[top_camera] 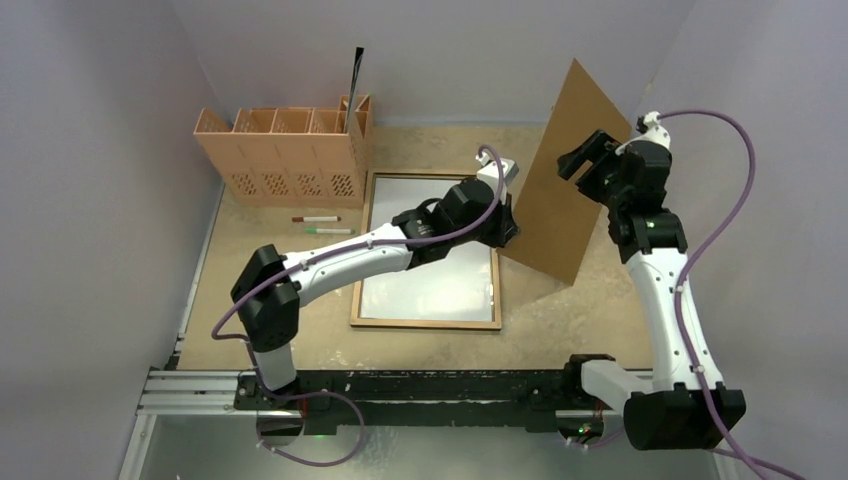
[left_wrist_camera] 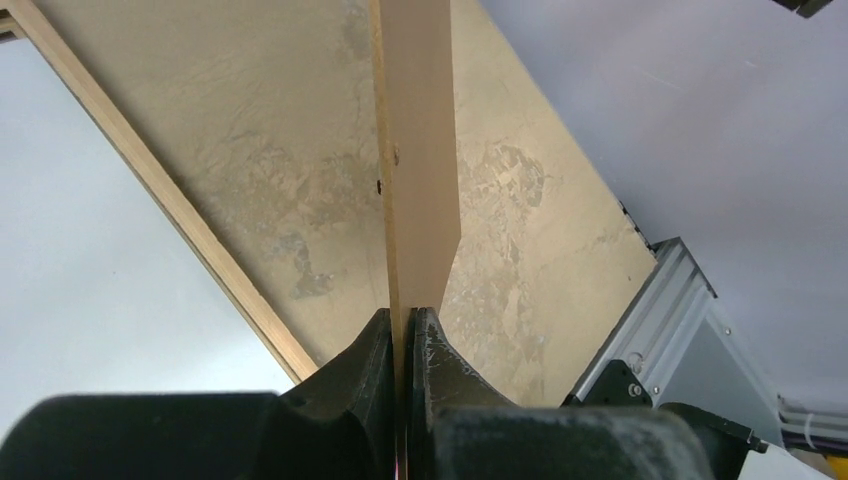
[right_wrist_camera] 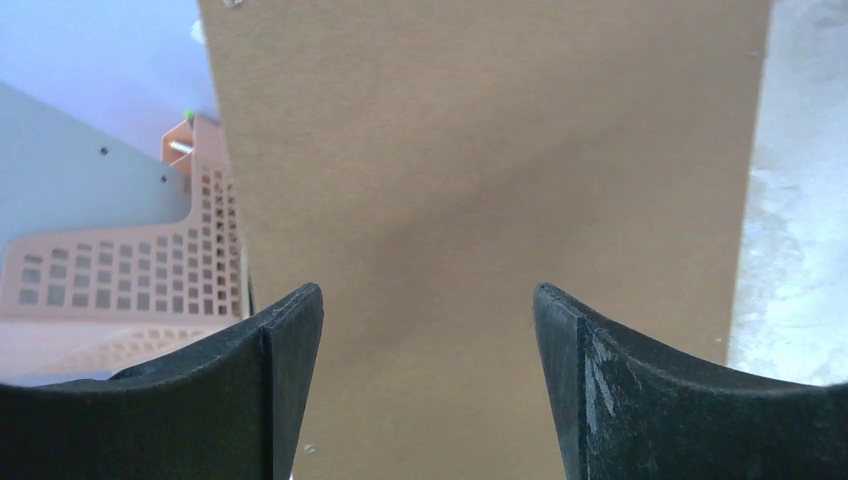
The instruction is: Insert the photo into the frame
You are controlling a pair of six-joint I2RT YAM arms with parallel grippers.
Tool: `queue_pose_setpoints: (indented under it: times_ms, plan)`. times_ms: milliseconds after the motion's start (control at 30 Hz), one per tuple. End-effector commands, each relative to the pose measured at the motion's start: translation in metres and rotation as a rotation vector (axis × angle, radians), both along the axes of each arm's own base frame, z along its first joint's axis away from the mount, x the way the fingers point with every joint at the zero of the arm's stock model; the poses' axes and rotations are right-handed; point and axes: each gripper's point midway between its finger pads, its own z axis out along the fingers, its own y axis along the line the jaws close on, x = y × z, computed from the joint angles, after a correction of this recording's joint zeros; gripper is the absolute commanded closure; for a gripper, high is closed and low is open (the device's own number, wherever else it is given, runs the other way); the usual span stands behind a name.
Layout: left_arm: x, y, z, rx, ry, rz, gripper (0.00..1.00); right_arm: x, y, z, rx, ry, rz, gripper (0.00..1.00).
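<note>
The frame point(top_camera: 425, 323) lies flat mid-table, its light wood side up, around a pale white surface point(top_camera: 430, 280); its wood edge also shows in the left wrist view point(left_wrist_camera: 160, 190). The photo's dark landscape shows nowhere. My left gripper point(top_camera: 510, 225) point(left_wrist_camera: 403, 320) is shut on the edge of the plain brown backing board point(top_camera: 560, 190) point(left_wrist_camera: 420, 150) and holds it upright, tilted, just right of the frame. My right gripper point(top_camera: 585, 155) point(right_wrist_camera: 428, 310) is open and empty, facing the board's flat face point(right_wrist_camera: 480, 150) near its upper far side, not touching it.
An orange lattice organiser point(top_camera: 285, 150) point(right_wrist_camera: 120, 270) stands at the back left with a thin black item point(top_camera: 357, 75) sticking up from it. Two markers point(top_camera: 322, 224) lie left of the frame. A metal rail point(top_camera: 400, 395) point(left_wrist_camera: 660, 310) runs along the near edge.
</note>
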Motion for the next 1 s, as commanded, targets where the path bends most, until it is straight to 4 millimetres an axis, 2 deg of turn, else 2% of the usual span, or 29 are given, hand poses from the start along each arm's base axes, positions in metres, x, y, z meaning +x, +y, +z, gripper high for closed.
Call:
queue_pose_setpoints:
  times_ms: [0,167,333,600,833,967]
  plan:
    - [0.016,0.022,0.022,0.04,-0.159,0.097,1.0,0.003,0.027,0.026,0.004,-0.027,0.047,0.2]
    - [0.01,0.025,0.018,0.058,-0.178,0.115,1.0,0.004,0.063,0.046,0.006,-0.094,0.144,0.21]
    - [0.004,0.027,0.014,0.076,-0.186,0.135,1.0,0.013,0.073,0.041,-0.043,-0.036,0.121,0.21]
    - [-0.011,0.024,0.015,0.096,-0.233,0.157,1.0,0.023,0.062,0.024,-0.149,0.069,-0.003,0.25]
    - [-0.017,0.023,0.017,0.127,-0.293,0.19,1.0,0.018,0.051,0.022,-0.224,0.113,-0.079,0.28]
    - [-0.021,0.019,0.016,0.135,-0.309,0.201,1.0,0.015,0.046,0.019,-0.256,0.144,-0.103,0.37]
